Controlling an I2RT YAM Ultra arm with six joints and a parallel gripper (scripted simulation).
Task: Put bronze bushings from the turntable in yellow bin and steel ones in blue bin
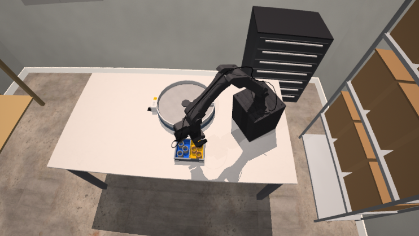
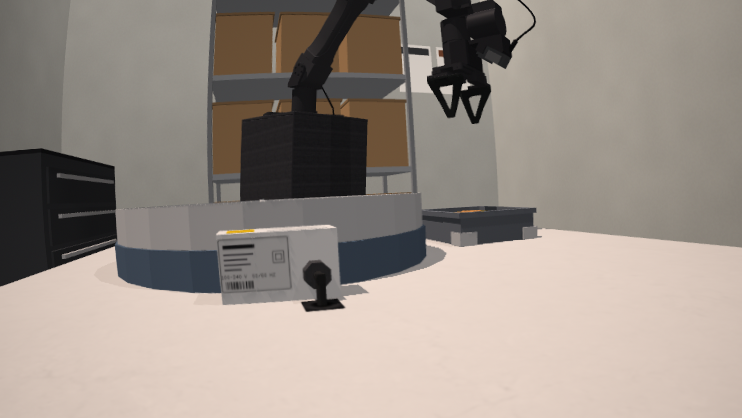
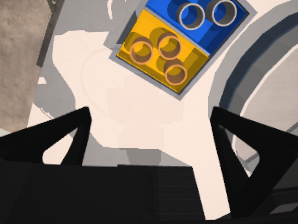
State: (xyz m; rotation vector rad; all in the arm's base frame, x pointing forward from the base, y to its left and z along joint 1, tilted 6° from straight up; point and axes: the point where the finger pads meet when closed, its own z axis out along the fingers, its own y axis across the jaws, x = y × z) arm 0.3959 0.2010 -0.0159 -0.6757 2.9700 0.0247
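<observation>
1. The claw (image 1: 201, 143) (image 2: 462, 119) (image 3: 150, 113) hangs above the table, spread wide, holding nothing.
2. Below it, the yellow bin (image 1: 192, 156) (image 3: 196, 58) contains 3 bronze bushings (image 1: 199, 154) (image 3: 141, 52).
3. Adjoining it, the blue bin (image 1: 186, 155) (image 3: 211, 38) contains 3 steel bushings (image 1: 179, 153) (image 3: 191, 16).
4. Near both bins sits the round turntable (image 1: 173, 101) (image 2: 155, 228) (image 3: 275, 92), partly hidden by the arm (image 1: 212, 90) (image 2: 332, 38).
5. Farther off, a black drawer cabinet (image 1: 293, 25) (image 2: 31, 207) stands upright.

The arm (image 1: 209, 96) (image 2: 332, 41) is hiding part of the turntable (image 1: 170, 119) (image 2: 171, 228) (image 3: 250, 65) behind the gripper (image 1: 202, 143) (image 2: 462, 119) (image 3: 151, 112) in the top view.
</observation>
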